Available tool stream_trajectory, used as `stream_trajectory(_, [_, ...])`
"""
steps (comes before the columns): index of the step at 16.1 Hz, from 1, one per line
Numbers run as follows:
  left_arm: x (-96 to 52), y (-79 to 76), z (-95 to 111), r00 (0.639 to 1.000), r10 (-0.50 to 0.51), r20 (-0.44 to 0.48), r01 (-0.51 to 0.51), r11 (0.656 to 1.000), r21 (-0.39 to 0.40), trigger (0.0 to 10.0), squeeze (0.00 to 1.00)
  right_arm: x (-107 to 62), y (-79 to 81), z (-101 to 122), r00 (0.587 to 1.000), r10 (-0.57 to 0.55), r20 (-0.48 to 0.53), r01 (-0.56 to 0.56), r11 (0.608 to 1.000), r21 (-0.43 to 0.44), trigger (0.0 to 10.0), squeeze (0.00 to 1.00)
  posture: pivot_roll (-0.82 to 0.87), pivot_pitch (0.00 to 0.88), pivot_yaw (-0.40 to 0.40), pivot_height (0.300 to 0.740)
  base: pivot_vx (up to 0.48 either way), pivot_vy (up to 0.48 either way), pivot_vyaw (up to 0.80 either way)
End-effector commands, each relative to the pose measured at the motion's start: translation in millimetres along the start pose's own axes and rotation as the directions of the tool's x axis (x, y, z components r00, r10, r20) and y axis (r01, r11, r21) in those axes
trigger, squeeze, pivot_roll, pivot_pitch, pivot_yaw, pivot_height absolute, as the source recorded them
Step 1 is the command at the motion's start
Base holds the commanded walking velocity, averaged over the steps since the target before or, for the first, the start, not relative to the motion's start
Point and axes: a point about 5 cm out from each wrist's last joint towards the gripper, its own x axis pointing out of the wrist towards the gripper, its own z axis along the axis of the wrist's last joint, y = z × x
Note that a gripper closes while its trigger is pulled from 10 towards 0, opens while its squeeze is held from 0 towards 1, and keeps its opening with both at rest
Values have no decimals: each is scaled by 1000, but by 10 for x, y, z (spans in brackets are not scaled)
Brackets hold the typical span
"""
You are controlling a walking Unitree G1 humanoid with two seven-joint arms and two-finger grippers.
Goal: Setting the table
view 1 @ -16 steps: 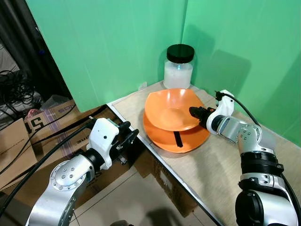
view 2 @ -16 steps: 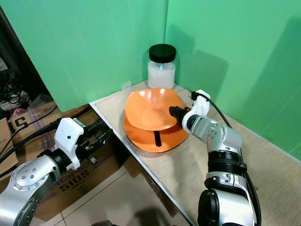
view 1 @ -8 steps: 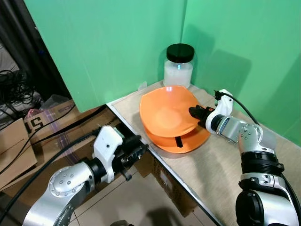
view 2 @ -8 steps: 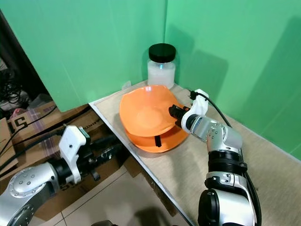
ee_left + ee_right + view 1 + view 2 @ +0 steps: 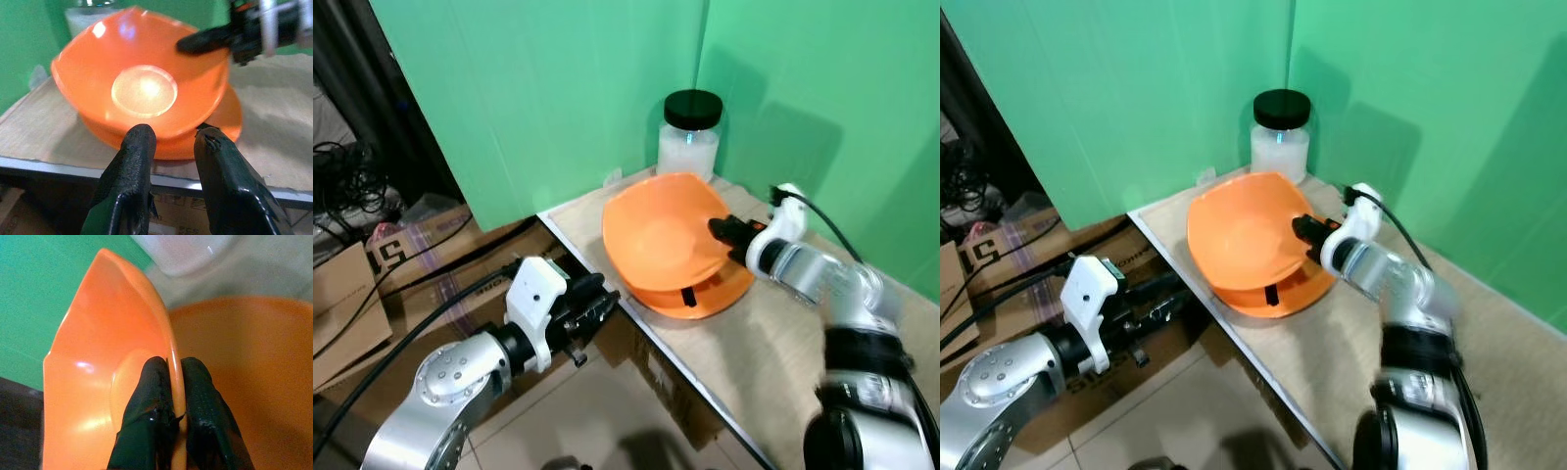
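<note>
Two orange bowls sit nested on the beige table [image 5: 773, 362]. The upper bowl [image 5: 661, 235] is tipped up toward my left, with my right gripper [image 5: 720, 230] shut on its right rim. In the right wrist view its fingers [image 5: 151, 382] pinch that rim, one on each side, with the lower bowl [image 5: 254, 357] beyond. The lower bowl [image 5: 729, 292] rests flat, with a short black strip [image 5: 687, 294] on its front. My left gripper [image 5: 597, 305] is open, just below and left of the table edge. In the left wrist view it [image 5: 173, 134] points at both bowls [image 5: 144, 90].
A clear jar [image 5: 690, 137] with a black lid and white contents stands in the back corner against the green walls. The table's metal edge [image 5: 656, 338] runs diagonally. Cardboard boxes [image 5: 382, 255] and cables lie on the floor at left.
The right gripper has tipped the upper bowl further up and to the left. The left arm has hardly moved, only turning its gripper a little.
</note>
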Motion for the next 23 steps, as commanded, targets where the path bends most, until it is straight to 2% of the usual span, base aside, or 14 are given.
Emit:
stream_trajectory(1, [-22,32,46,1000,24,17,-24,1000,6,10000,0,-109,174,204,991,90,96,-87,996,-33,0,0,23,0,34,740,0,0,0])
stream_trajectory(2, [-34,44,67,998,53,36,-53,999,3,10000,0,-344,364,339,961,179,212,-148,977,-151,667,0,26,0,31,740,0,0,0])
stream_trajectory(3, [-37,47,96,995,83,56,-84,996,10,10000,0,-545,523,389,927,248,281,-173,948,-267,10000,0,28,0,27,740,0,0,0])
stream_trajectory(4, [-37,48,127,990,115,80,-117,993,12,10000,0,-691,636,364,904,288,315,-176,924,-338,10000,0,21,0,29,740,0,0,0])
stream_trajectory(5, [-34,64,142,982,161,99,-163,986,22,10000,0,-778,705,310,900,276,337,-109,892,-439,10000,0,8,0,40,740,0,0,0])
stream_trajectory(6, [-21,90,134,970,220,101,-223,975,21,10000,0,-833,751,246,899,268,347,-69,868,-491,10000,0,1,0,49,740,0,0,0])
stream_trajectory(8, [80,134,183,930,342,134,-353,933,68,10000,0,-935,701,106,878,153,454,108,859,-500,10000,0,-19,0,59,740,0,0,-744])
stream_trajectory(10, [124,180,219,904,395,164,-415,903,114,10000,0,-969,647,49,860,101,499,208,826,-525,10000,0,-20,0,60,740,0,0,-750])
stream_trajectory(11, [157,227,240,878,442,182,-467,875,130,10000,0,-971,606,12,837,66,543,275,808,-521,10000,0,-26,0,53,740,0,0,-750])
stream_trajectory(12, [168,249,246,863,469,186,-492,865,98,10000,0,-964,583,-6,827,38,561,296,818,-493,10000,0,-33,0,61,740,0,0,-750])
stream_trajectory(14, [150,241,250,855,482,189,-503,861,79,10000,0,-957,622,-65,841,50,538,278,814,-509,10000,0,-45,0,64,740,0,0,-750])
stream_trajectory(16, [155,275,188,846,501,181,-522,848,93,10000,0,-914,594,-158,862,36,506,279,799,-532,10000,0,-49,0,76,740,0,0,-750])
stream_trajectory(20, [121,325,205,816,544,195,-562,825,49,10000,0,-868,596,-215,870,33,492,262,815,-517,10000,0,-37,0,75,740,0,0,-755])
stream_trajectory(23, [140,341,237,811,546,210,-565,824,40,10000,0,-835,621,-227,877,60,477,228,822,-523,10000,0,-31,0,60,740,0,0,-773])
